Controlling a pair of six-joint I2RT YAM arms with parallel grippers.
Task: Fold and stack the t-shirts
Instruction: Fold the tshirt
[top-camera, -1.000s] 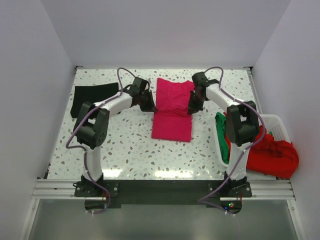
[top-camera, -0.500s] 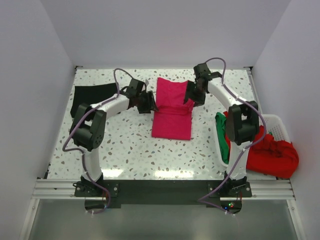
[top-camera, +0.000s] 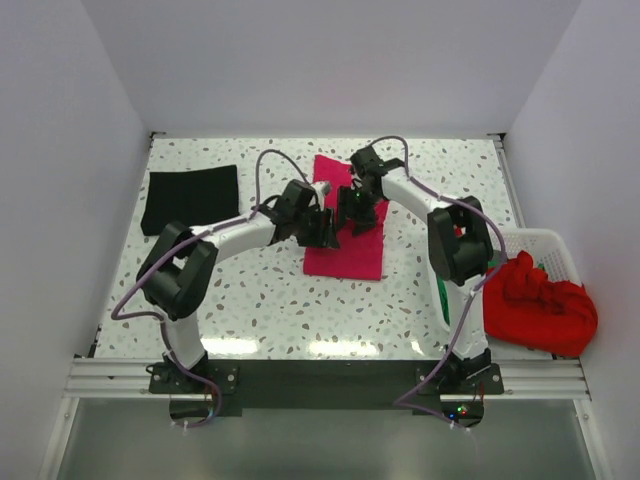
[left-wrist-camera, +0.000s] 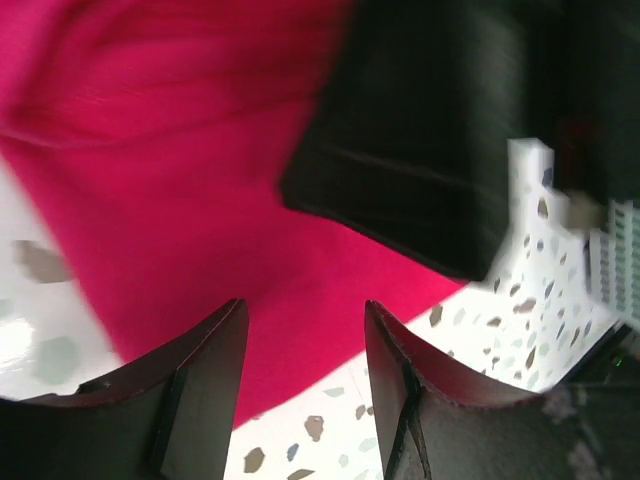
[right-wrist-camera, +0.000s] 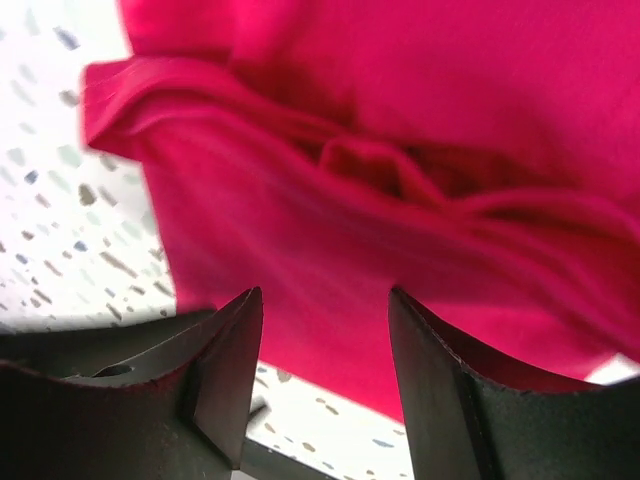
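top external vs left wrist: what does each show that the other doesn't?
Only top external: the folded black t-shirt at the far left, and the red t-shirt heaped at the white basket. Only left wrist: the left gripper close up, open with nothing between its fingers, and a dark blurred block just beyond. Both: the magenta t-shirt and the speckled table.

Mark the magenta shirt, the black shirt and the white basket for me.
magenta shirt (top-camera: 345, 262): top external view, its near folded part.
black shirt (top-camera: 193, 197): top external view, middle of the cloth.
white basket (top-camera: 548, 240): top external view, its far rim.
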